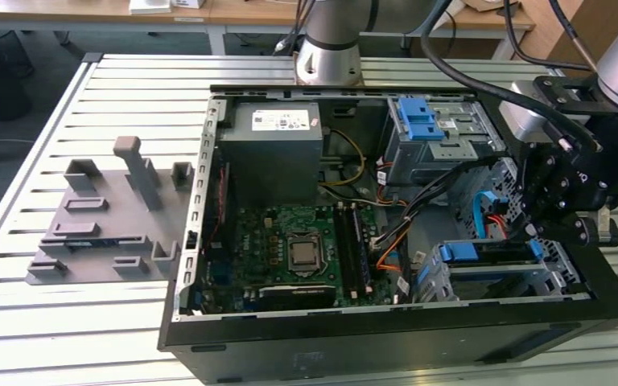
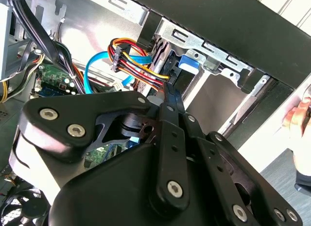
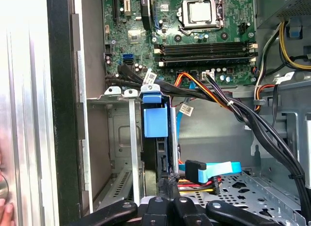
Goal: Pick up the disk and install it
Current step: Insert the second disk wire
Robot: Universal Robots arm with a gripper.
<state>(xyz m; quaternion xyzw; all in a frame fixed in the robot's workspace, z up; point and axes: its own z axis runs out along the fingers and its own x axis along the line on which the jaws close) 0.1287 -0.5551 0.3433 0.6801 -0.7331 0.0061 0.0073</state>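
The disk (image 3: 162, 155) stands on edge in a slot of the metal drive cage (image 3: 121, 138) at the case's front corner, and its blue carrier tab (image 3: 155, 120) sticks out at the end. In the exterior view the disk (image 1: 488, 252) shows as a dark strip with a blue end inside the cage (image 1: 550, 277). My gripper (image 2: 168, 94) is shut, its fingertips pressed together right at the disk's (image 2: 171, 70) exposed edge, beside the blue tab (image 2: 188, 64). In the exterior view the gripper (image 1: 531, 231) hangs over the cage from that view's right.
The open computer case (image 1: 385, 342) holds a motherboard (image 1: 298, 249), a grey power-supply box (image 1: 277, 149) and an upper blue-latched cage (image 1: 433, 129). Blue and coloured cables (image 2: 131, 56) run close beside the fingers. A grey fixture (image 1: 110, 217) sits on the table. A person's hand (image 2: 297, 120) is near the case.
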